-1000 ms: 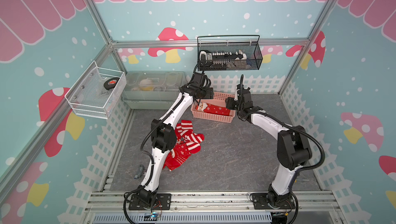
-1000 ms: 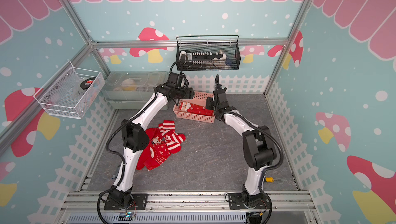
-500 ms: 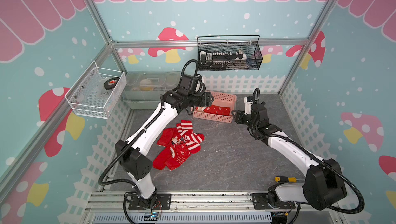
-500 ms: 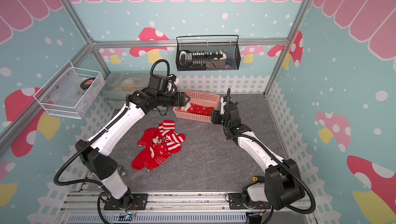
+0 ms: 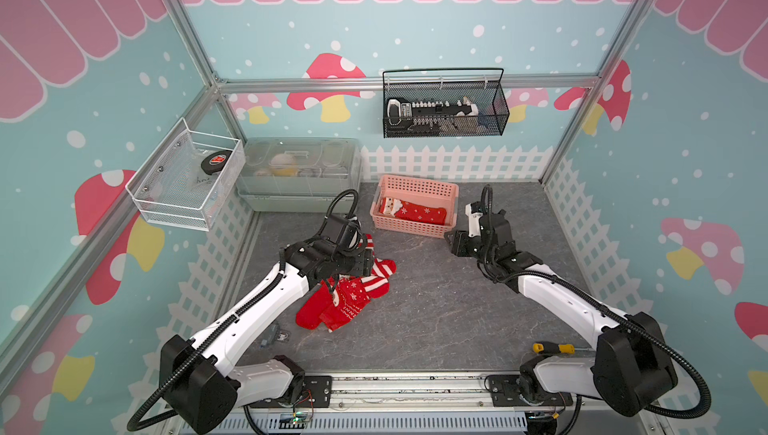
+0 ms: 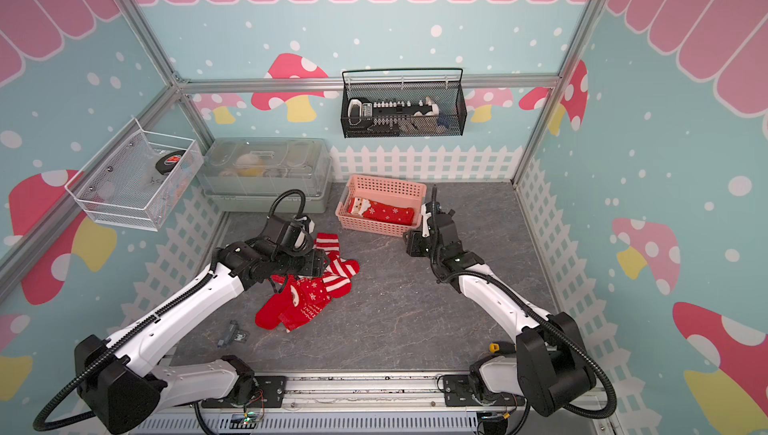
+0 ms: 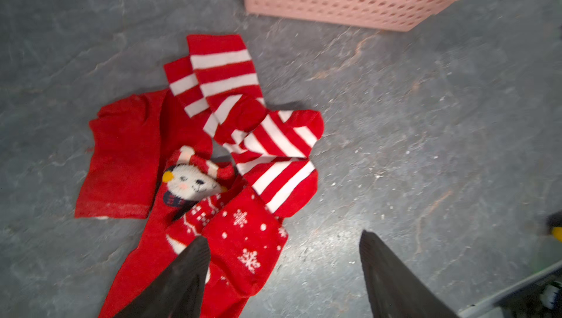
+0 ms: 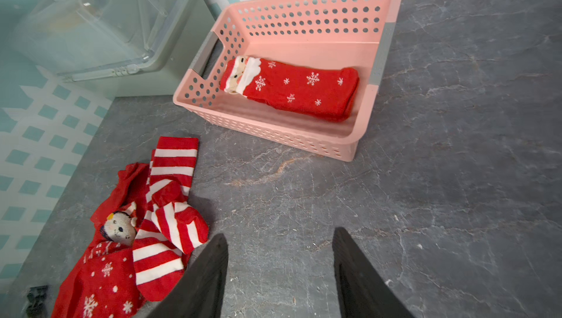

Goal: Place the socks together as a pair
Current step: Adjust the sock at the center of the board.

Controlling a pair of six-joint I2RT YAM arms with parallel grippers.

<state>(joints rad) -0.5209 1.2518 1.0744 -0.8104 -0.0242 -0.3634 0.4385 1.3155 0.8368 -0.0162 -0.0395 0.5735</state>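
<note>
2 claws (image 7: pixel 282 236) (image 8: pixel 279 233) parted, both empty

Sock pile (image 5: pixel 347 293) on table (image 5: pixel 436 312), front-left of basket (image 5: pixel 409 228); one sock (image 5: pixel 419 213) inside.

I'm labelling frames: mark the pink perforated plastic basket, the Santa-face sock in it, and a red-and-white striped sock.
Pink perforated plastic basket (image 8: pixel 304 9): right wrist view, far wall.
Red Santa-face sock (image 8: pixel 298 91): right wrist view, snowflake middle.
Red-and-white striped sock (image 7: pixel 225 70): left wrist view, cuff.
</note>
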